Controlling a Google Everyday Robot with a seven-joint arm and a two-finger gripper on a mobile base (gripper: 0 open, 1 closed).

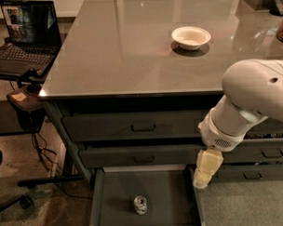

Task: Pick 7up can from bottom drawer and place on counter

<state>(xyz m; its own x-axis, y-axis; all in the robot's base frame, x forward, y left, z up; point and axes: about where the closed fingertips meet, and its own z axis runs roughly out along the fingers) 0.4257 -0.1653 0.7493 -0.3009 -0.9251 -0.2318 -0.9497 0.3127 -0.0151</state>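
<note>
The 7up can stands upright on the floor of the open bottom drawer, near its middle front. The counter is the large glossy grey top above the drawers. My gripper hangs from the white arm at the right, its pale yellow fingers pointing down over the drawer's right wall, to the right of the can and above it. It holds nothing.
A white bowl sits on the counter at the back right. Closed drawers with bar handles are above the open one. A laptop on a black stand is at the left, with cables on the floor below.
</note>
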